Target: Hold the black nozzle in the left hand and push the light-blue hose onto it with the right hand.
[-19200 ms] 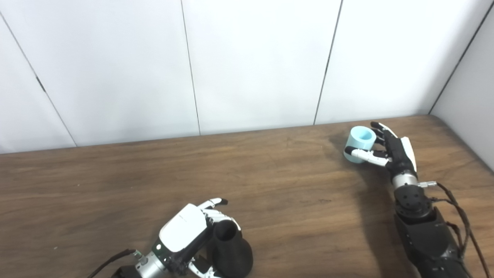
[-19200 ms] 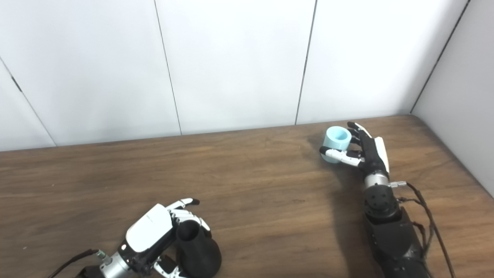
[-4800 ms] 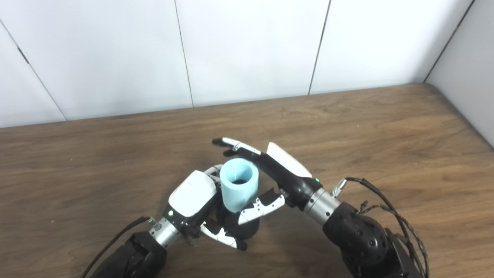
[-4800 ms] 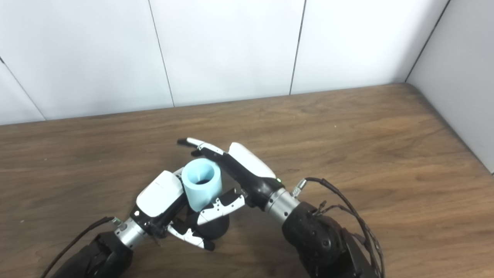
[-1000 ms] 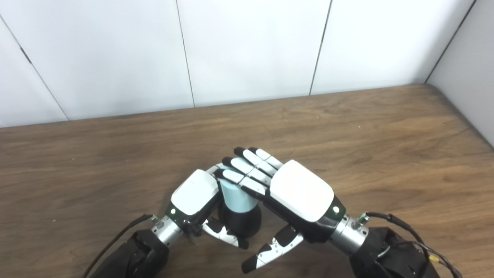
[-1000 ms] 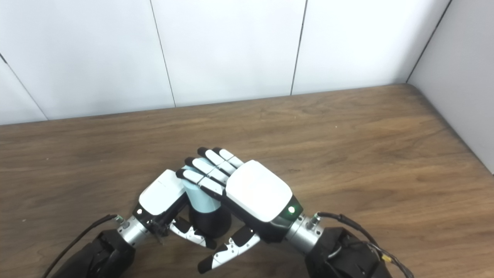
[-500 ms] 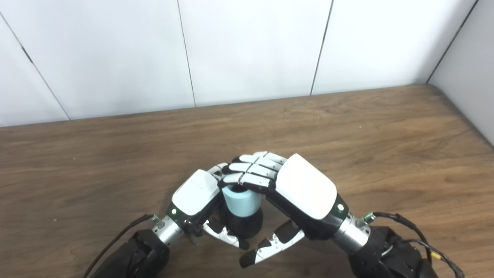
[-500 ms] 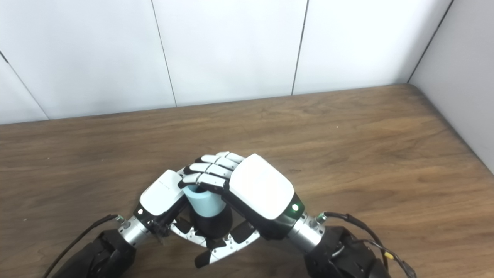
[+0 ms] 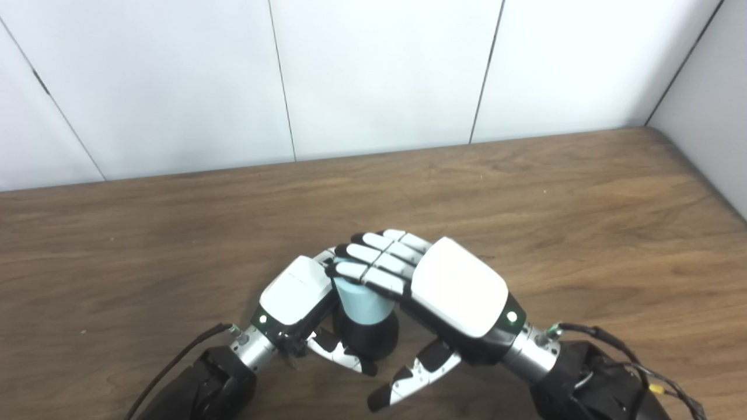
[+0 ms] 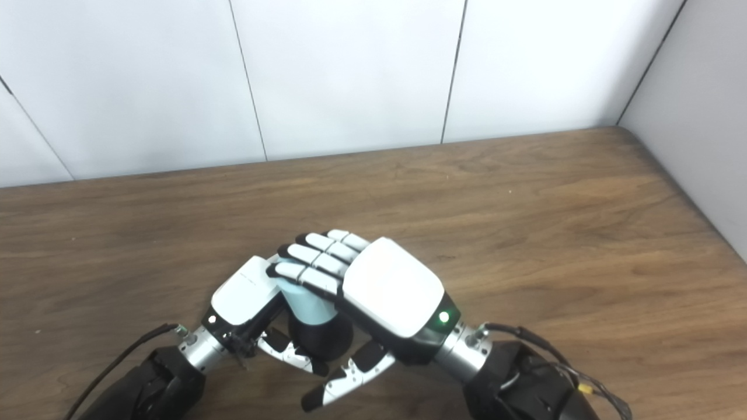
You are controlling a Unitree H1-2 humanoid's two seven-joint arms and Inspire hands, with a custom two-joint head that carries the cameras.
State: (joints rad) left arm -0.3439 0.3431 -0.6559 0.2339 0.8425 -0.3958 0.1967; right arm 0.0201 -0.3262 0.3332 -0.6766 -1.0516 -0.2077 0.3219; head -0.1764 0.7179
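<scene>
The hose (image 9: 360,301) sits on the black nozzle (image 9: 370,336), upright on the desk (image 9: 583,233). The left hand (image 9: 295,298) clamps the nozzle. The right hand (image 9: 432,286), curled half a second ago, now lies flat on top, thumb free: pressing continues, seating nearly done.

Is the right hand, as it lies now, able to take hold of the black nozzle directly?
Probably not. The right hand lies flat over the light-blue hose, which covers the top of the black nozzle, and the left hand is wrapped around the nozzle's base.
</scene>
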